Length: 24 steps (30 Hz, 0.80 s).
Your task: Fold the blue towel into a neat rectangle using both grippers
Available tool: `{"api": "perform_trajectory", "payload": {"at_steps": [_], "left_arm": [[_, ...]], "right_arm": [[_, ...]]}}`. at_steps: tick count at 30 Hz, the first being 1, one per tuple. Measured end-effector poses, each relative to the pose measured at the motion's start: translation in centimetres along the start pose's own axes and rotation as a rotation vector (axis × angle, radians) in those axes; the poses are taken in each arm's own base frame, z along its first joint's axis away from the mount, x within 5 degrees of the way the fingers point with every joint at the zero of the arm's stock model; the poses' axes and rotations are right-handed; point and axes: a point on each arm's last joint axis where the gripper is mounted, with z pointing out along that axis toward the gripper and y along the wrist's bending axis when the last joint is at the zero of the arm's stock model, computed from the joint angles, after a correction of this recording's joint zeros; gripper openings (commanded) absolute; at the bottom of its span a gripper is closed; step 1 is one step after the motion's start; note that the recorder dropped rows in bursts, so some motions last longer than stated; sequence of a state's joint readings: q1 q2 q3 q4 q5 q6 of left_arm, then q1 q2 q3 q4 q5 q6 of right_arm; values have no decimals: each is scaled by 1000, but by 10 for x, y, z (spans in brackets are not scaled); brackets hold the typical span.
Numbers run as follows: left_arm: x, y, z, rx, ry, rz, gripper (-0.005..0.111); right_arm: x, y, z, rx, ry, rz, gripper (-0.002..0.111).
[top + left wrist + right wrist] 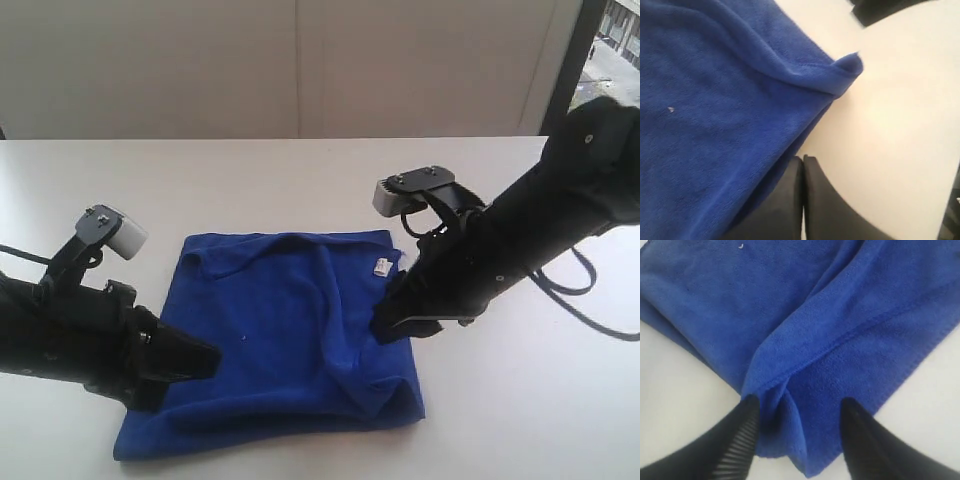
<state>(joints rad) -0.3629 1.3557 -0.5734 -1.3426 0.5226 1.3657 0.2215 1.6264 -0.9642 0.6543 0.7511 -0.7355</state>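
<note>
The left claw (205,358), pinched shut, hovers above the towel's (290,320) eight o'clock edge. The right claw (385,325), angled in from two o'clock, gapes in the air above a rumpled fold.

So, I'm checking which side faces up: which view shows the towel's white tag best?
The exterior view: the tag lies on the towel near its far right corner. Neither wrist view shows it, only blue cloth.

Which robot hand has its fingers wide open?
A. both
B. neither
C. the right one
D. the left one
C: on the right gripper the fingers stand apart above a fold of the blue towel, while the left gripper is pressed shut.
</note>
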Motion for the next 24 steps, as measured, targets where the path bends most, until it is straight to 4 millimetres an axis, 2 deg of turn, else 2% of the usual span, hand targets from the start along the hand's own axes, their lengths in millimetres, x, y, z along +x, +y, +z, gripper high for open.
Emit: {"api": "perform_trajectory", "payload": {"at_steps": [4,9,18,24], "left_arm": [[0,-2,0,18,-25,7,0],[0,5,2,-45,-19,35,0],[21,23,28,4,99,-28,0],[35,36,46,2,153,-55,0]], "right_arm": [[0,-5,16,-29,-8,73,59],[-1,-11,30,-38,-13,118,59],[-4,-5,34,-127,-44,162,46],[2,-3,43,-194,25,172,44]]}}
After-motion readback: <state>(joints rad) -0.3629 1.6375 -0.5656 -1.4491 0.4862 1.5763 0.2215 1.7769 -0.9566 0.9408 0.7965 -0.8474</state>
